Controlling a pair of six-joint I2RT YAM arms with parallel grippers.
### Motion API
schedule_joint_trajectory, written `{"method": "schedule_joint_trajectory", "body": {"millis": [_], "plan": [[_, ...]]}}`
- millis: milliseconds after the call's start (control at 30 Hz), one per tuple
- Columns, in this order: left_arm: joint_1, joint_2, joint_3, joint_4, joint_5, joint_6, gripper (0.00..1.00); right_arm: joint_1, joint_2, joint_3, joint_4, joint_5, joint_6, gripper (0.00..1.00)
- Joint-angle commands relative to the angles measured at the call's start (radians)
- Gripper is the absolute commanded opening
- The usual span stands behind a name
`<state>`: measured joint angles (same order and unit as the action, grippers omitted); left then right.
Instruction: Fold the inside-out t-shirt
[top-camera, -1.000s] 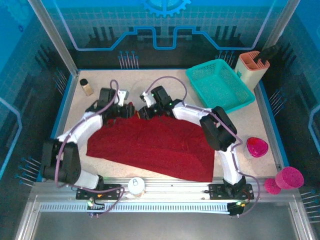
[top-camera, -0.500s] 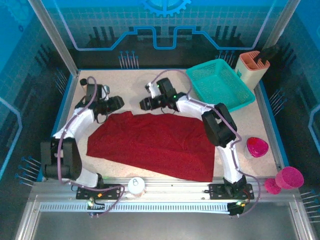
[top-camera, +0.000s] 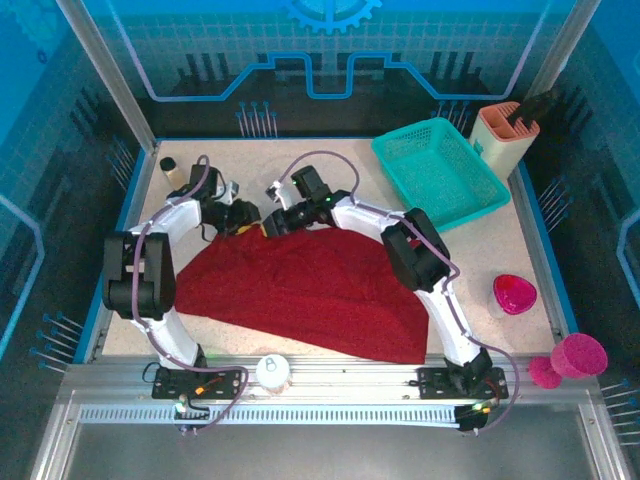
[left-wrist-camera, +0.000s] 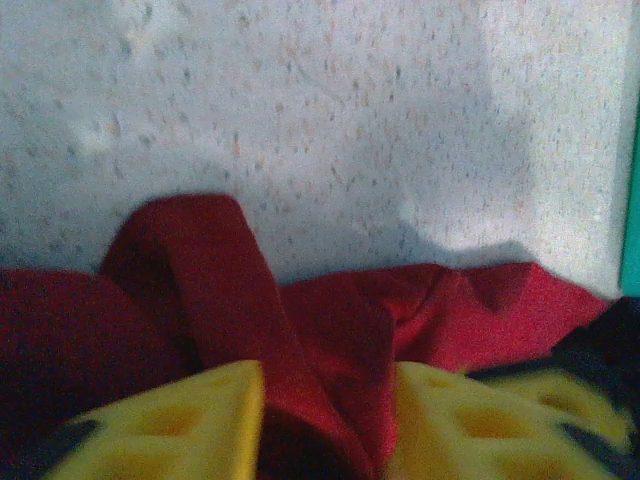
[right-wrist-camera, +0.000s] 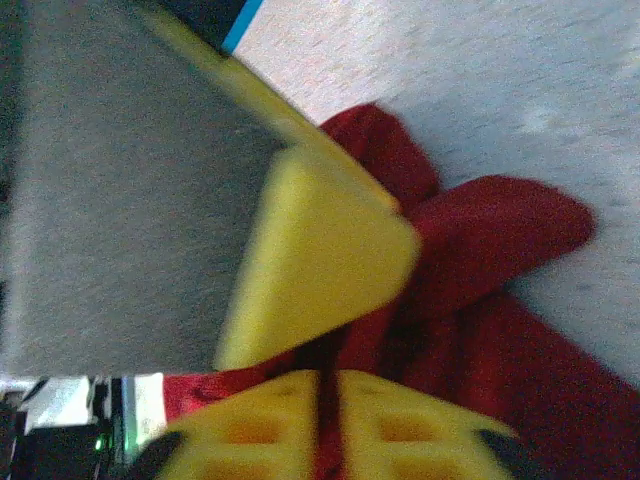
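Left gripper (left-wrist-camera: 325, 400) is closing around a raised ridge on the far edge of the inside-out t-shirt (top-camera: 310, 290), spread across the table (top-camera: 470, 250); just beside it, right gripper (right-wrist-camera: 320, 392) clamps the same edge; folding apparently barely begun

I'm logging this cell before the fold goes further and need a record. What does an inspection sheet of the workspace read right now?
Surface: speckled beige table, no spills seen.
Job's things: dark red t-shirt spread mid-table, far edge bunched up.
Clutter: teal basket, peach holder, small bottle, pink bowl, pink cup, all off the shirt.
Grippers: left gripper and right gripper close together, left still closing, right nearly shut on the shirt's far edge.
Cables: purple cable looped over each arm.
Surroundings: blue panelled walls.
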<state>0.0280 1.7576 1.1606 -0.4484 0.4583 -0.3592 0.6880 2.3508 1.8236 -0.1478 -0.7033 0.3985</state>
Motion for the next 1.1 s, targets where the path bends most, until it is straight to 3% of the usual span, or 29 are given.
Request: {"method": "schedule_joint_trajectory", "body": {"millis": [0, 33, 133, 333, 367, 433, 533, 767, 1067], "plan": [[0.012, -0.078, -0.044, -0.025, 0.023, 0.020, 0.06, 0.023, -0.063, -0.024, 0.025, -0.105, -0.061, 0.00], [0.026, -0.120, -0.087, 0.029, 0.014, -0.008, 0.00, 0.034, -0.080, -0.031, 0.015, -0.105, -0.104, 0.00], [0.055, -0.214, -0.170, 0.117, 0.032, -0.052, 0.00, 0.090, -0.131, -0.080, -0.034, -0.043, -0.220, 0.00], [0.048, -0.243, -0.192, -0.023, 0.111, -0.029, 0.03, 0.220, -0.213, -0.273, -0.065, 0.248, -0.332, 0.00], [0.046, -0.257, -0.225, -0.022, 0.107, -0.028, 0.07, 0.232, -0.241, -0.324, -0.028, 0.281, -0.332, 0.04], [0.046, -0.291, -0.283, -0.022, 0.077, -0.028, 0.14, 0.228, -0.299, -0.400, 0.046, 0.304, -0.312, 0.21], [0.046, -0.342, -0.335, -0.035, 0.040, -0.029, 0.21, 0.173, -0.374, -0.451, 0.130, 0.285, -0.270, 0.37], [0.044, -0.403, -0.378, -0.032, 0.006, -0.064, 0.22, 0.011, -0.314, -0.275, 0.067, 0.263, -0.235, 0.44], [0.046, -0.395, -0.381, -0.042, 0.011, -0.094, 0.23, 0.041, -0.100, -0.011, -0.135, 0.227, -0.267, 0.47]]}}
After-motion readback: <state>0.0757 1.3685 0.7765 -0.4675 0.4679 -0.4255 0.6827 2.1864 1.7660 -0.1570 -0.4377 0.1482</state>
